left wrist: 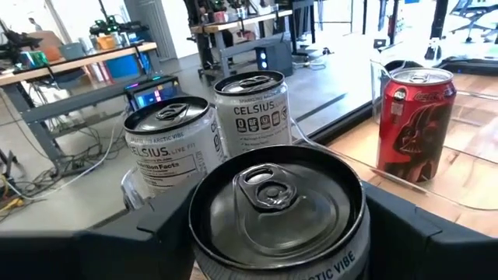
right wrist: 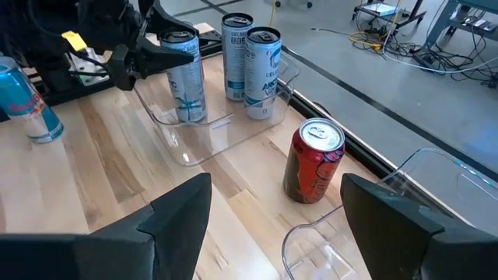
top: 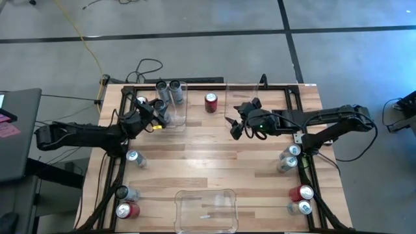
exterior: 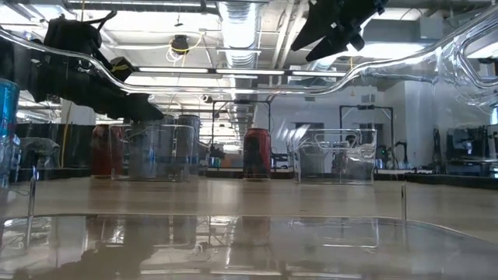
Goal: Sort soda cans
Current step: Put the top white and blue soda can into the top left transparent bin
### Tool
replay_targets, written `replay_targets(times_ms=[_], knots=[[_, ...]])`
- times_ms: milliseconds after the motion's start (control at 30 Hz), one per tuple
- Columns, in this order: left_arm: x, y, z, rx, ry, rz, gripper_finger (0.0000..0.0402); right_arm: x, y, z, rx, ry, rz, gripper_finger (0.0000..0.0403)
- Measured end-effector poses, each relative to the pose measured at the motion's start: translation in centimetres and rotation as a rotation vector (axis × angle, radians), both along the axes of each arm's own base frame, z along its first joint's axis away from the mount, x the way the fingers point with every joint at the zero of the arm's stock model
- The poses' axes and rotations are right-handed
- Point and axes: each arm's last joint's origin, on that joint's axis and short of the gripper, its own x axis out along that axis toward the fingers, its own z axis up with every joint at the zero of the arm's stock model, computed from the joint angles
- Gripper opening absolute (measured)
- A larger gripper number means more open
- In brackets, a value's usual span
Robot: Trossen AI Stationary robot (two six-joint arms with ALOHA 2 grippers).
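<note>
A: Left gripper [top: 158,116] around a silver-blue can [left wrist: 276,214], inside the clear bin [top: 179,123] at the worktop's [top: 214,162] far left, beside two like cans [left wrist: 250,105]. Fingers flank it; released or gripped, cannot tell.

B: Best set upright, let go only once flat, lift straight to spare neighbours. Right gripper [top: 235,128]?

A: Wide, empty, hovering mid-worktop near the red can [right wrist: 313,159]. Smooth metal cylinders, glossy bin, wood slats.

Both arms: matte black, jointed links, black cabling along the segments. Left claw [top: 156,121]: a yellow tag near the fingers. Right claw [top: 235,129]: small green light on the wrist housing. Fingers [right wrist: 180,214] black, angular, blocky.
</note>
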Motion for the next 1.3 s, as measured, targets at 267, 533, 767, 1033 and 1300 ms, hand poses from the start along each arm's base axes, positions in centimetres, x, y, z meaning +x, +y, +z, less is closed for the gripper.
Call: replay_targets(times_ms=[267,533,767,1033,1300], knots=[[0.1,0.6,1.2,0.067,0.001,0.059,0.0273,0.0,0.0,0.0,-0.001,-0.003,-0.001,0.0305],[-0.1,1.5,1.6,0.075,-0.004,0.088,0.0272,0.0,0.0,0.0,-0.001,-0.005,-0.001,0.0305],[-0.1,2.1,1.0,0.045,0.01,0.09,0.0272,0.0,0.0,0.0,-0.002,-0.003,-0.001,0.0305],[0.5,3.0,0.2,0.048,0.023,0.11,0.0273,0.0,-0.3,0.0,-0.003,-0.002,-0.01,0.0305],[1.3,3.8,-0.2,0.033,0.072,0.123,0.0273,0.0,-0.2,0.0,-0.003,0.002,-0.01,0.0305]])
